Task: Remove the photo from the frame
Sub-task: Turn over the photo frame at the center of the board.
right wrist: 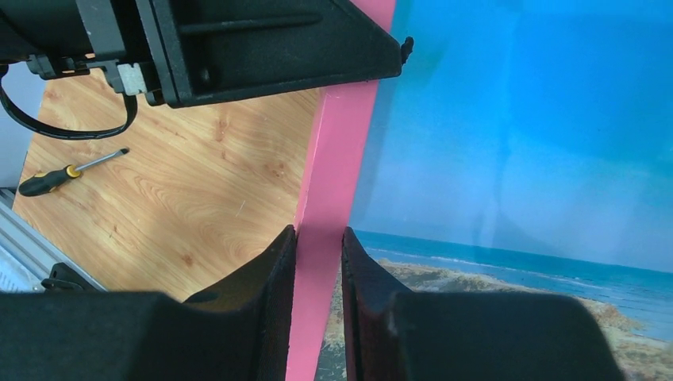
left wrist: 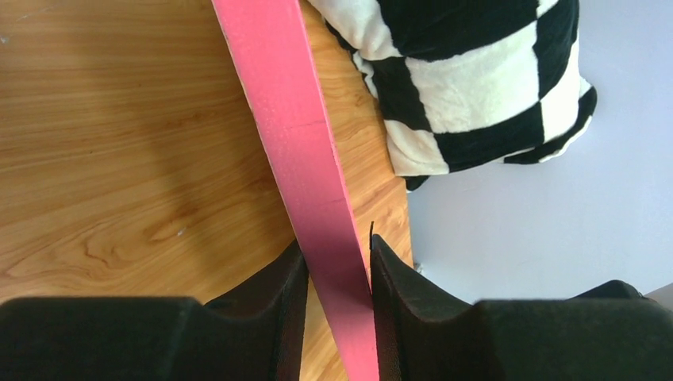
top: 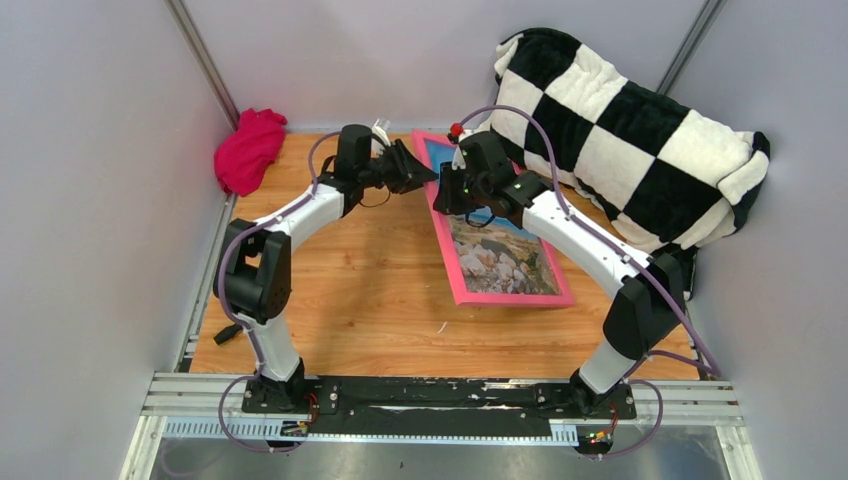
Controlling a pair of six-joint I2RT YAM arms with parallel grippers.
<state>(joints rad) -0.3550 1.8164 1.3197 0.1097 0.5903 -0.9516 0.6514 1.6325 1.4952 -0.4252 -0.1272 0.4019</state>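
Grey walls (top: 90,200) enclose a wooden worktop (top: 350,290) on three sides. A bright pink cloth (top: 248,150) sits bunched in the far left corner, and a black-and-white checked cushion (top: 620,130) fills the far right corner. The frame (top: 510,299) is held tilted off the worktop, face up, right of centre, its long sides running from the far edge toward the middle of the worktop, its far right part just beside the cushion. The photo (top: 500,255) sits inside the pink border, sky at the far end and rocky shore at the near end, so removal is judged not yet begun. Both arms reach to the frame's left long rail near its far corner. The left gripper (left wrist: 337,254) straddles that rail with a finger against each side and no gap showing, which reads as a grip on the frame. The right gripper (right wrist: 319,238) is clamped on the same rail just nearer, one finger on the worktop side and one over the picture. The far end is raised off the worktop. Two holds close together on one rail suggest an intent to turn the frame over, since the picture would come out from the back. A screwdriver (right wrist: 67,171) lies near the left edge, well apart from the work.
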